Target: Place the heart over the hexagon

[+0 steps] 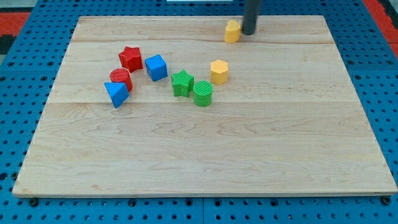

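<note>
The yellow heart (232, 31) lies near the view's top, a little right of centre. My tip (249, 33) stands right beside it on its right, touching or nearly touching. The yellow hexagon (219, 71) lies lower on the board, below and slightly left of the heart, about a block's width of bare wood between them.
A green star (182, 83) and a green cylinder (203, 94) sit left of and below the hexagon. Further left are a blue cube (156, 67), a red star (130, 58), a red cylinder (120, 78) and a blue triangle (116, 94). The wooden board (205, 155) rests on a blue pegboard.
</note>
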